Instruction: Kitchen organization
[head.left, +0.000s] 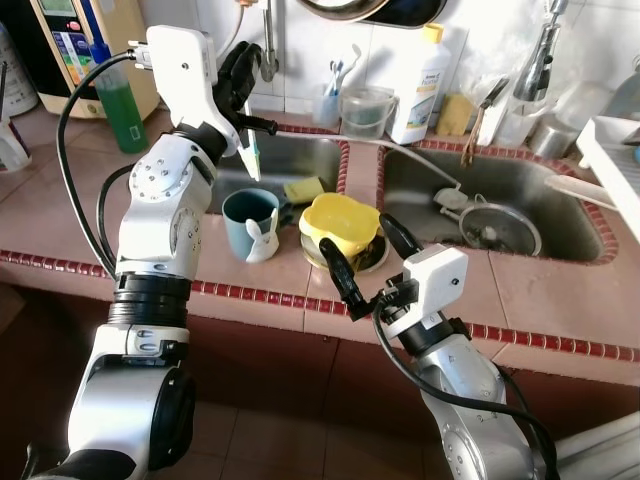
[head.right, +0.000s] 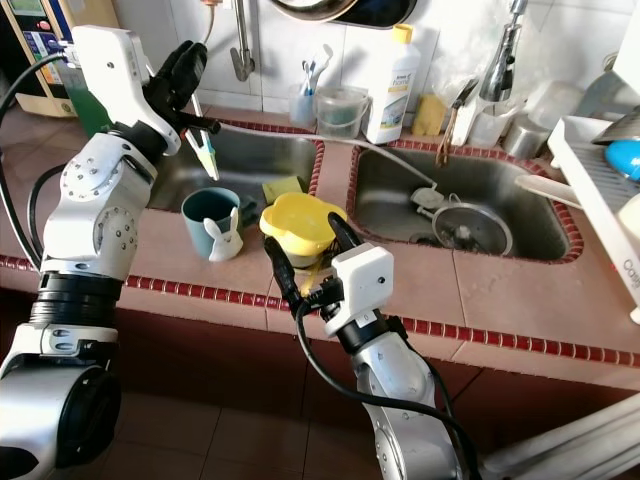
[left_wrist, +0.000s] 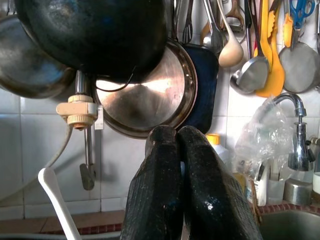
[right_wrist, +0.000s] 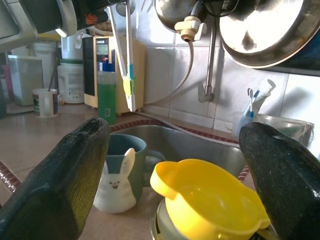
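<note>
Right wrist view: right end effector (right_wrist: 175, 185) spread wide before yellow bowl (right_wrist: 207, 205).

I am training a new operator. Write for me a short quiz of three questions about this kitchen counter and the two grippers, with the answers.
1. True or false: the right gripper is open, its fingers on either side of the yellow bowl.
2. What does the left gripper hold? A) a sponge B) a toothbrush C) a spoon
3. Fill in: the teal mug carries a small white ______ figure on its front.

Key:
1. True; the right wrist view shows the bowl between the spread fingers.
2. B; the fingers are closed on its handle, above the left sink.
3. rabbit
</note>
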